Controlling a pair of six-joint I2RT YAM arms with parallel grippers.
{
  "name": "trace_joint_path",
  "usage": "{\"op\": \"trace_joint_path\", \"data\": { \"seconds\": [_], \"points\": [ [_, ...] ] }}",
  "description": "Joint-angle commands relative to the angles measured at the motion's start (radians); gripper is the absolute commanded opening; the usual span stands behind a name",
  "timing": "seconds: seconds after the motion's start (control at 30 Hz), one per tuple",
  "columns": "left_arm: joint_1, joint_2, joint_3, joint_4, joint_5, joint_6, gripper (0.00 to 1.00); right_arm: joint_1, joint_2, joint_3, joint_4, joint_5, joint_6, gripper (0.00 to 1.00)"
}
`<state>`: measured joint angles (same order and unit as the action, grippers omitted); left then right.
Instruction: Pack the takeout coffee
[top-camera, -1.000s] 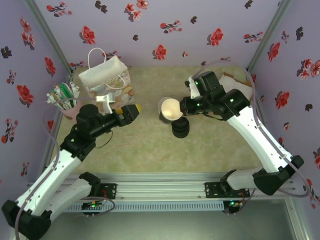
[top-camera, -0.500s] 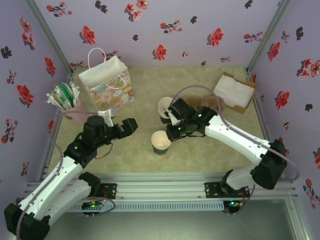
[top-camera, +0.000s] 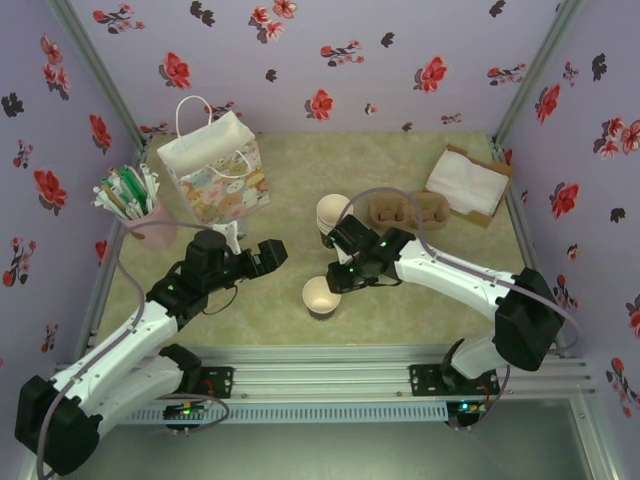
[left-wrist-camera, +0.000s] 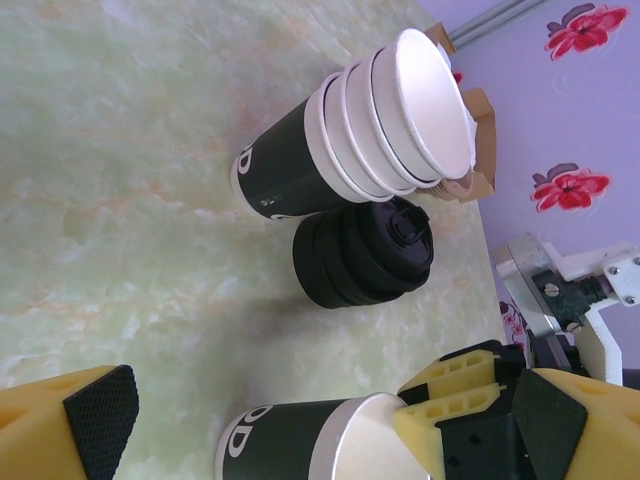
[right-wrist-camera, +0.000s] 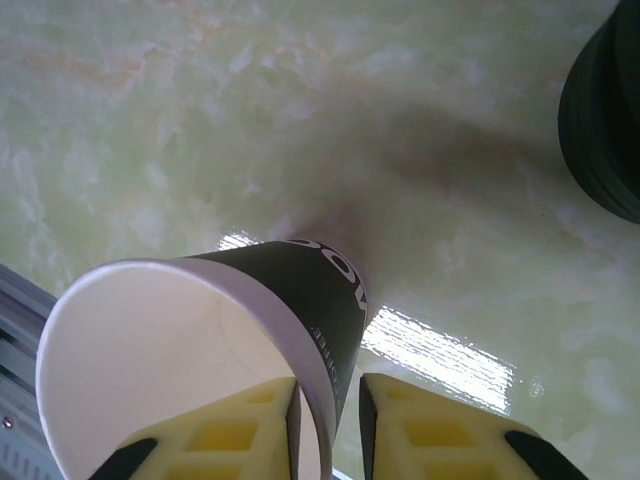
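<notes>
one lidless cup (top-camera: 320, 296), one cup stack (top-camera: 332, 213), one lid pile (left-wrist-camera: 362, 255)

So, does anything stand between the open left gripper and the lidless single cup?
Nothing visible does: bare table lies between the left gripper and the cup. The right gripper straddles the cup's rim from the right, and the stack of cups stands farther back.

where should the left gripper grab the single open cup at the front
I'd pinch the single cup across its dark side wall, about mid-height, coming in level from the left gripper's side. It stands upright, round and tapered, and the right gripper straddles its rim on the opposite side, so the top is taken.
</notes>
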<state>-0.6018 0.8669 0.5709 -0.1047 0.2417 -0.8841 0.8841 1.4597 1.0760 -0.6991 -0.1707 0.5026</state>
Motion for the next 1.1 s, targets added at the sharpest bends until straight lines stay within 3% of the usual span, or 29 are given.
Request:
{"op": "trace_joint_path", "data": {
  "seconds": [0.0, 0.4, 0.73, 1.07],
  "points": [
    [-0.018, 0.019, -0.006, 0.06, -0.022, -0.004, 0.99, 0.008, -0.004, -0.007, 0.008, 0.037, 0.006, 0.29],
    [-0.04, 0.082, 0.018, 0.057, -0.055, 0.015, 0.99, -0.012, -0.107, 0.089, -0.191, 0.293, -0.033, 0.68],
    [-0.056, 0.178, 0.046, 0.057, -0.055, 0.024, 0.99, -0.154, -0.03, 0.164, -0.194, 0.291, -0.11, 0.69],
    [-0.058, 0.184, 0.046, 0.042, -0.056, 0.034, 0.99, -0.203, 0.13, 0.237, -0.155, 0.283, -0.165, 0.81]
  ]
}}
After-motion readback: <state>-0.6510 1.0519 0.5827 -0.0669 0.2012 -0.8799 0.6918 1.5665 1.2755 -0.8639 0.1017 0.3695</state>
